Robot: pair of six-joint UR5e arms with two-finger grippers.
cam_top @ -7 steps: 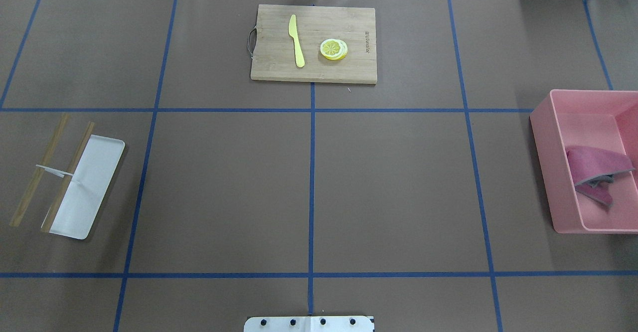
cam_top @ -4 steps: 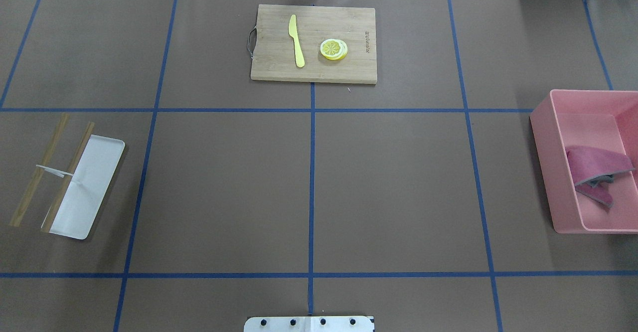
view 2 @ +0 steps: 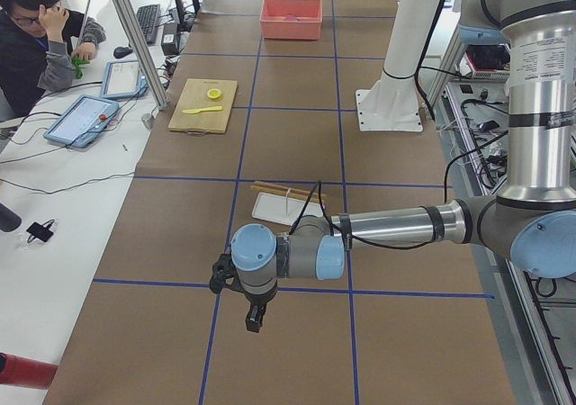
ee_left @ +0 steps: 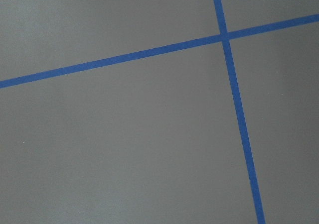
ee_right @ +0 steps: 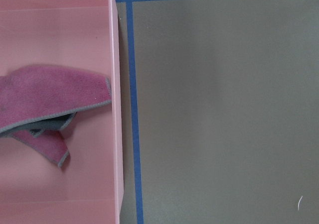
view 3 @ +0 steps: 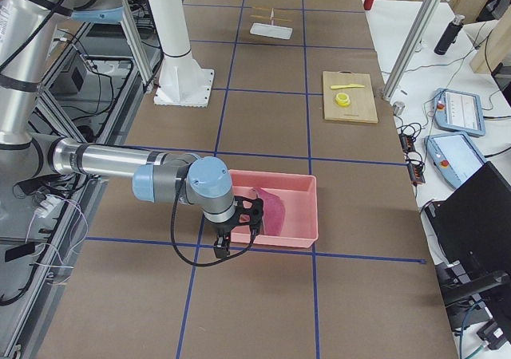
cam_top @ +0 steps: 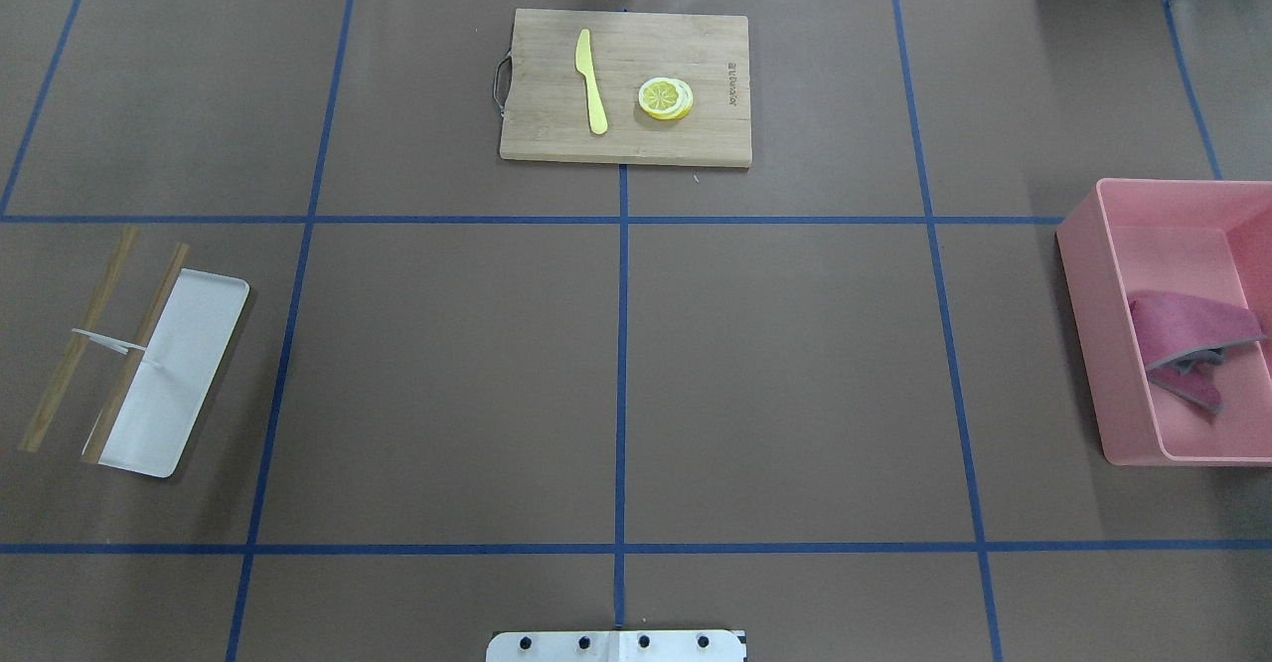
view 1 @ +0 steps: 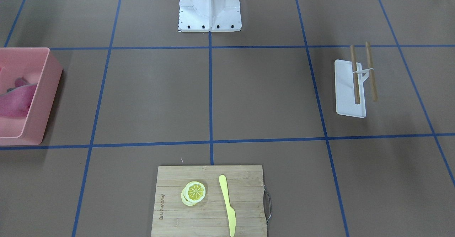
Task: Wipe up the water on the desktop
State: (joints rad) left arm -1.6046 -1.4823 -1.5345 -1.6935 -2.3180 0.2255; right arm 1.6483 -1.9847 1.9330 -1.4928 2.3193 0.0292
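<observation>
The desktop (cam_top: 447, 374) is a broad matte brown surface split by blue tape lines; I see no water on it in any view. A magenta cloth (cam_top: 1188, 336) lies crumpled in a pink bin (cam_top: 1083, 274) at the right edge. It also shows in the right wrist view (ee_right: 45, 99). My right gripper (view 3: 221, 246) hangs over the desktop just beside the bin's near wall; it shows only in the exterior right view, so I cannot tell its state. My left gripper (view 2: 255, 317) hangs above a tape crossing, seen only in the exterior left view; I cannot tell its state.
A bamboo cutting board (cam_top: 556, 135) at the far middle holds a yellow knife (cam_top: 591, 81) and lemon slices (cam_top: 665, 97). A white tray (cam_top: 174, 384) with two wooden sticks lies at the left. The robot's base plate (cam_top: 616, 645) is at the near edge. An operator sits beyond the table.
</observation>
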